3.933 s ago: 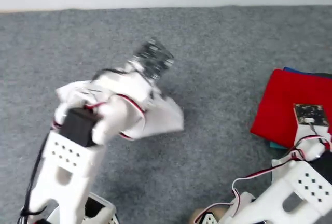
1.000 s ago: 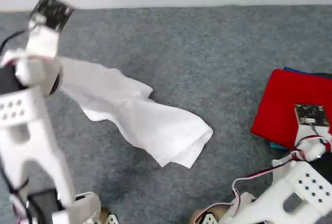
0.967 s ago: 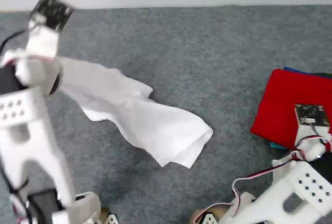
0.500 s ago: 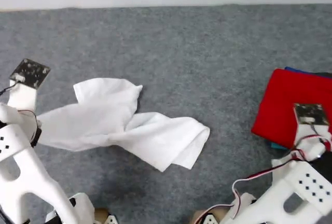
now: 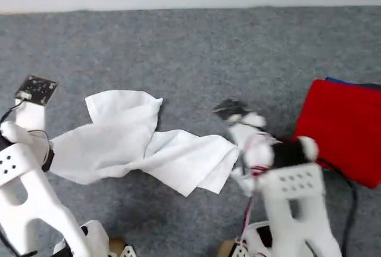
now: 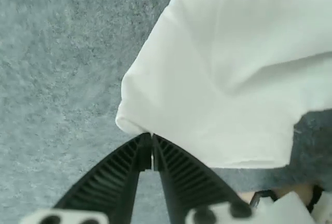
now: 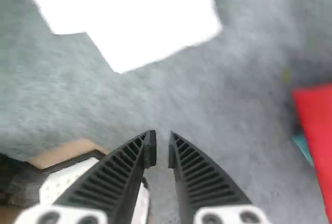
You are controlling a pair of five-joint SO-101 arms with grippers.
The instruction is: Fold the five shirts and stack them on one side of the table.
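Loosely sprawled across the middle of the grey desk [image 5: 238, 49]: a white shirt [image 5: 143, 144], rumpled and unfolded, stretched sideways between the two arms. Lies on the desk along most of its length, with one flap turned toward the far side and a doubled-over corner at its right end. Seen from the left wrist as a broad white sheet [image 6: 228, 68] hanging in soft creases over the grey surface.

Pinched at its left edge by the left claw [image 6: 151, 150], closed tight on a small fold of the cloth, black ribbed fingers meeting at their tips. Reaches in at the desk's left side on the left arm [image 5: 24, 168], just beside that end of the shirt.

Near the shirt's right corner, over bare desk: the right claw [image 7: 158, 149], almost closed with only a thin gap between the fingers, holding nothing and apart from the cloth [image 7: 124, 22] ahead of it. Carried by the right arm [image 5: 289, 179], between the white shirt and the pile at the right.

At the desk's right edge, well apart from the white shirt: a folded red shirt [image 5: 342, 129] on top of a pile, with a blue edge [image 5: 342, 81] showing beneath it at the far side and a teal edge [image 7: 303, 146] in the right wrist view.
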